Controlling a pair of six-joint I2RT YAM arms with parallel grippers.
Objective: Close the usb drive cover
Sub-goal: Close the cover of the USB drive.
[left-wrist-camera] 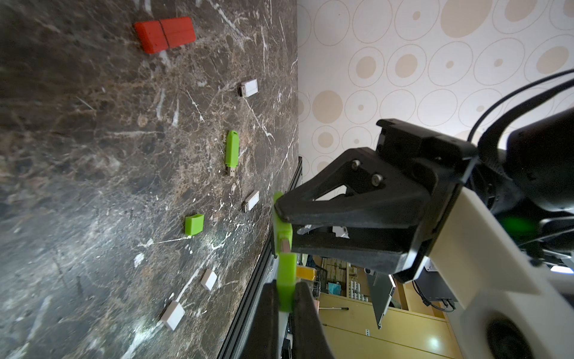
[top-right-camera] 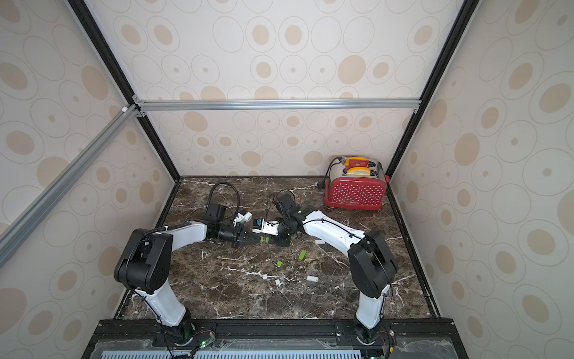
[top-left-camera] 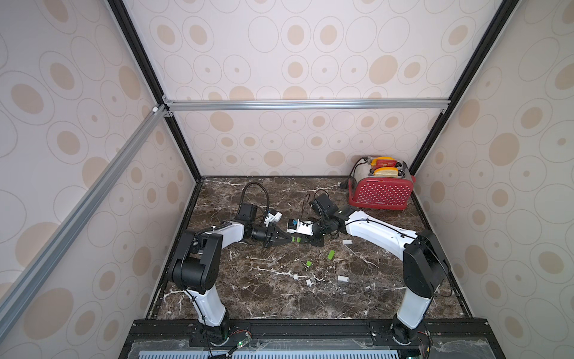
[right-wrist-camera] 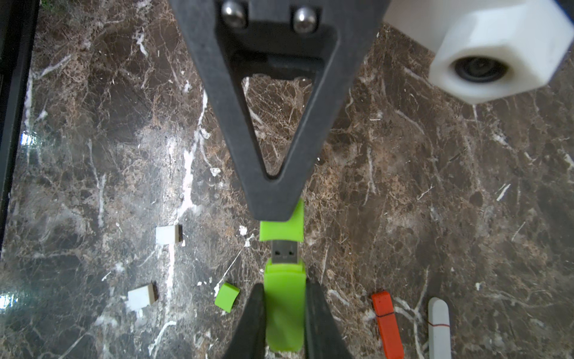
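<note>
So the two arms meet nose to nose over the middle of the tabletop [top-left-camera: 264,295], and the green drive [right-wrist-camera: 284,317] hangs between them, lifted off the marble. The right gripper [right-wrist-camera: 284,298] is clamped narrow on the drive's body, one finger on each side. The left gripper [right-wrist-camera: 273,214] comes in from the opposite way and is pinched nearly closed on the matching green cap [right-wrist-camera: 284,230]. Cap and drive are lined up end to end, but the metal connector [right-wrist-camera: 285,252] is fully exposed, its tip right at the cap's mouth, so the cap's not on yet. In both top views you only get a little green blob [top-left-camera: 297,240] where the fingertips meet, so the wrist views are way more useful. There's plenty of other stuff lying around on the tabletop: a loose cap [right-wrist-camera: 227,296] in green just beside the right gripper, a second green drive [left-wrist-camera: 232,149] with its connector bare, two small white caps [right-wrist-camera: 167,234] lying close together, an orange drive [right-wrist-camera: 387,323] next to a white drive [right-wrist-camera: 439,326], and a couple more white drives [left-wrist-camera: 248,88]. A red toaster [top-left-camera: 380,192] with red and yellow things in it sits in the far right corner, well apart from all this.
</note>
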